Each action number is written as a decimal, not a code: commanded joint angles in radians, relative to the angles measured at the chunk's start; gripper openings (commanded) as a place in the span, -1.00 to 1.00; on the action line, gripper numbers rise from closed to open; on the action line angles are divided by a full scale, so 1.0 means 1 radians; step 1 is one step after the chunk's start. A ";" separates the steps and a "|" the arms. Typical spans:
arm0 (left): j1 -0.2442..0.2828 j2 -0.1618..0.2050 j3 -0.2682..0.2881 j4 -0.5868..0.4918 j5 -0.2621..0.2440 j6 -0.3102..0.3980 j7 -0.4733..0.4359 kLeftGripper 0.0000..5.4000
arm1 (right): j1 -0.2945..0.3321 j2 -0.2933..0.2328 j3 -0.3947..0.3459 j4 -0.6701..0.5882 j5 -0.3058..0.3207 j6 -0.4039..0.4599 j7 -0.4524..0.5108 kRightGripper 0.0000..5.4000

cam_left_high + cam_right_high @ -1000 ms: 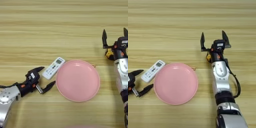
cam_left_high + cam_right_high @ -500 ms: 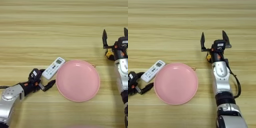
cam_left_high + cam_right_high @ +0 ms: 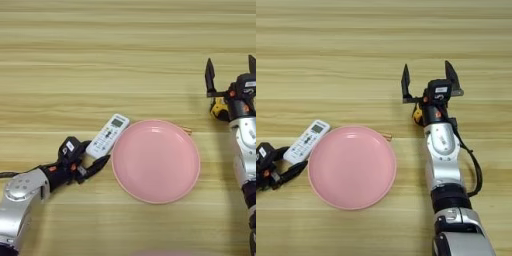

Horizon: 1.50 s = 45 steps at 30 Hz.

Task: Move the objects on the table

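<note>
The slim white remote point(image 3: 107, 136) lies slantwise on the table point(image 3: 100, 60), just left of the pink plate. My left gripper point(image 3: 96, 156) is open at the remote's near end. Its lower finger point(image 3: 102, 162) points at the gap between remote and plate. I cannot tell whether it touches the remote. My right gripper point(image 3: 428, 80) stands at the right, open wide, fingers pointing away from me, holding nothing. The yellow-black tape measure point(image 3: 417, 114) shows partly beside that wrist, the rest hidden behind it. The blue-and-white tube is out of view.
The big pink round plate point(image 3: 156, 161) sits in the middle near the front, and a thin tan sliver point(image 3: 186, 130) lies at its far right rim. My right forearm point(image 3: 443, 155) runs down the right side toward the front edge.
My left gripper has crept right toward the remote's near end, and its fingers look less spread. The right arm, plate and tape measure have not moved, but the remote has turned slightly.
</note>
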 commanded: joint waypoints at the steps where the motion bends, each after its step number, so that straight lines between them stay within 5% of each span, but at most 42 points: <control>1: 0.000 -0.003 -0.013 0.023 0.013 0.022 0.005 0.08 | -0.003 -0.003 0.000 0.004 -0.002 0.005 0.005 1.00; 27: -0.086 0.002 0.084 -0.104 -0.030 -0.017 0.029 0.07 | -0.003 -0.009 -0.005 0.018 -0.001 0.000 0.010 1.00; 35: -0.053 0.007 0.022 -0.168 -0.065 -0.059 -0.088 0.07 | -0.012 -0.009 -0.005 0.036 -0.004 -0.009 0.008 1.00; 45: -0.137 -0.020 -0.124 -0.121 -0.040 -0.056 -0.194 0.07 | -0.014 -0.014 -0.009 0.047 0.002 -0.019 0.012 1.00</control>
